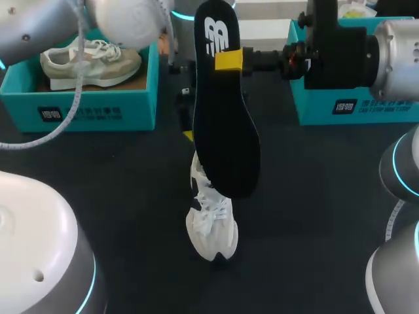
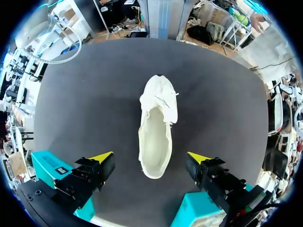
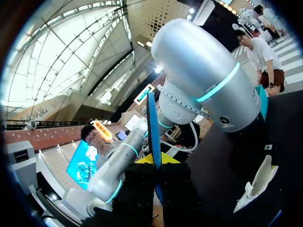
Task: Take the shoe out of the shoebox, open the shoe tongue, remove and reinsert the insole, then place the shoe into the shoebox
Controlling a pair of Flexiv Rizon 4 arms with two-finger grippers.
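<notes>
One black insole (image 1: 226, 124) hangs in the air over the middle of the dark counter (image 1: 314, 216), gripped near its logo end by the right gripper (image 1: 229, 60), whose yellow-tipped fingers are closed on it from both sides. The right wrist view shows the insole (image 3: 152, 137) edge-on, as a thin strip rising from between those fingers. A white logo is printed on the raised end. The insole's other end hangs toward a white shoe (image 1: 211, 222), though whether the two touch cannot be told.

That shoe is one of two in the scene. It stands on its sole on the counter, toe toward the near edge, with its opening wide and its laces loose. The left gripper (image 2: 150, 158) hovers above the heel end with its fingers spread wide and nothing in them.

The second shoe, a beige sneaker (image 1: 91, 62), lies inside the far-left shoebox (image 1: 85, 108), one of two teal boxes. The other shoebox (image 1: 353, 104) sits at the far right, behind the right arm. Each box front carries a small dark label with dark print beside it.
</notes>
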